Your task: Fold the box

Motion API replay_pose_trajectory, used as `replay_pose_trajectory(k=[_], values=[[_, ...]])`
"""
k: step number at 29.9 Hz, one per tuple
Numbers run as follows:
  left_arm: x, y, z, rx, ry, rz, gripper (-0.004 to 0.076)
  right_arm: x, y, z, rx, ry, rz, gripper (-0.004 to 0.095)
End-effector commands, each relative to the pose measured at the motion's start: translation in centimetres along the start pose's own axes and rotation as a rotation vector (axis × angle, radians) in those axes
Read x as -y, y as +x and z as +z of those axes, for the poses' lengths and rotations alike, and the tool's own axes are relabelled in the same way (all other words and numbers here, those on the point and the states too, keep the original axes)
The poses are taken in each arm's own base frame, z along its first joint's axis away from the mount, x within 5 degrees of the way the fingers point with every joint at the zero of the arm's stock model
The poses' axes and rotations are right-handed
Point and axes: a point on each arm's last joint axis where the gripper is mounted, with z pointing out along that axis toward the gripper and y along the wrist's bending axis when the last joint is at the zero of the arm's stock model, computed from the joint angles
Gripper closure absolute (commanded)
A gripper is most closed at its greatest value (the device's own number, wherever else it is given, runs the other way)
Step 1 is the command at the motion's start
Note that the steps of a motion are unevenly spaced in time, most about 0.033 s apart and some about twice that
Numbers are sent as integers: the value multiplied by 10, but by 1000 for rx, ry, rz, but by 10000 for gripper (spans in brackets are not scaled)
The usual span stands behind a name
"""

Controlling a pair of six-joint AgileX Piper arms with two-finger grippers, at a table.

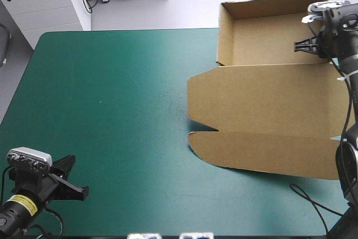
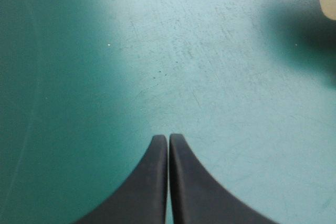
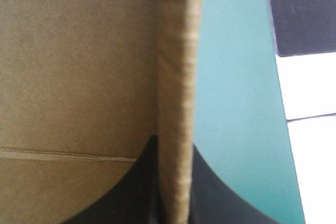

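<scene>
While my left claw (image 2: 168,140) sits clenched over the teal-green tabletop (image 1: 123,110) near its left corner, I see the brown box (image 1: 268,99) far right, tray walls up, lid flat, right claw (image 3: 173,142) gripping its right wall.

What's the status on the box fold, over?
Left end effector shut, near-left corner. Right end effector shut on the box wall. Open tray, lid flat. Nothing in the way.
</scene>
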Motion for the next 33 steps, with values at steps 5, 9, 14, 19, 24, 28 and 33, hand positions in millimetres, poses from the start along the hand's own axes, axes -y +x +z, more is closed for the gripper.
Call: replay_pose_trajectory(k=[5, 9, 14, 19, 24, 28, 33], values=[[2, -16, -4, 122, 22, 1, 731, 64, 1, -3, 50, 99, 131, 927], [2, -18, -4, 143, 28, 1, 731, 72, 0, 17, 32, 113, 124, 927], [2, -18, -4, 143, 28, 1, 731, 71, 2, 52, -45, 111, 94, 927], [2, -18, -4, 144, 26, 3, 731, 67, 5, 86, -120, 103, 82, 919], [2, -18, -4, 144, 26, 3, 731, 65, 13, 110, -213, 87, 49, 761], [2, -18, -4, 144, 26, 3, 731, 71, 18, 117, -250, 55, 76, 391], [2, -18, -4, 144, 26, 3, 731, 85, 19, 106, -231, 76, 130, 108]])
